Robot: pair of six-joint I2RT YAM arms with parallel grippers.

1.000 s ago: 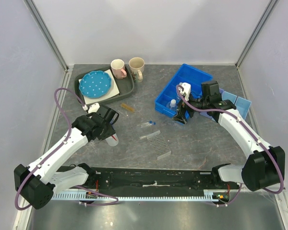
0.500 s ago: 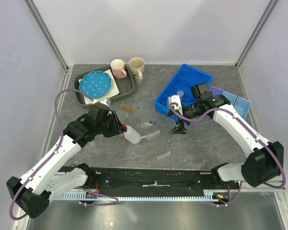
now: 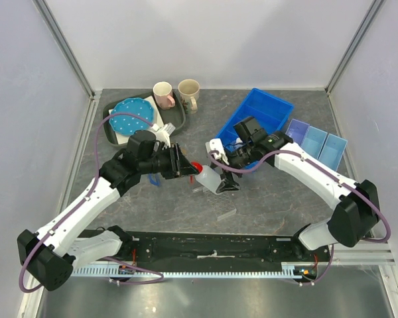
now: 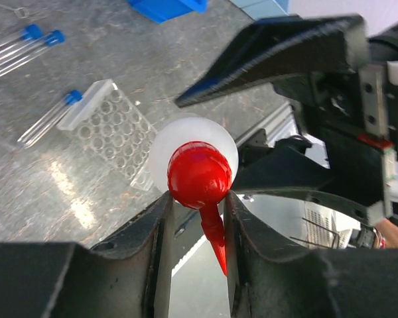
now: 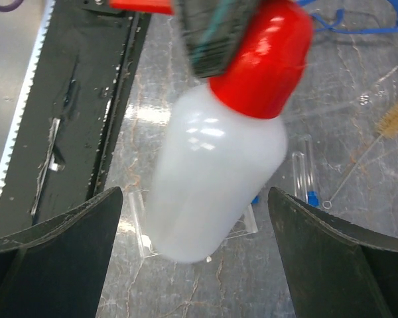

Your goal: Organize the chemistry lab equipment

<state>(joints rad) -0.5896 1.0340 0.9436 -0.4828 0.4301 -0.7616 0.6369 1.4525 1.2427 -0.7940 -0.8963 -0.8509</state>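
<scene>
Red-capped squeeze bottle [image 5: 215,172] hangs clenched at its cap in the left pincer [image 4: 198,205] (above the worktop [image 3: 265,199]). The right pincer [image 5: 196,199] gapes wide, flanking its white body.

Squeeze bottle [image 5: 215,179]: translucent white plastic, smooth, soft sheen. Its cap [image 4: 199,173]: red plastic, glossy, sharp highlights. Left hand [image 4: 195,215] and right hand [image 5: 196,255]: matt black plastic, slightly grainy. Tube rack [image 4: 113,126]: clear moulded plastic. Tubes [image 4: 26,43]: clear, glass or plastic can't tell, blue plastic caps. Tabletop [image 3: 265,199]: grey marbled stone look, smooth, semi-gloss. Bin [image 3: 272,106]: glossy blue plastic.
</scene>
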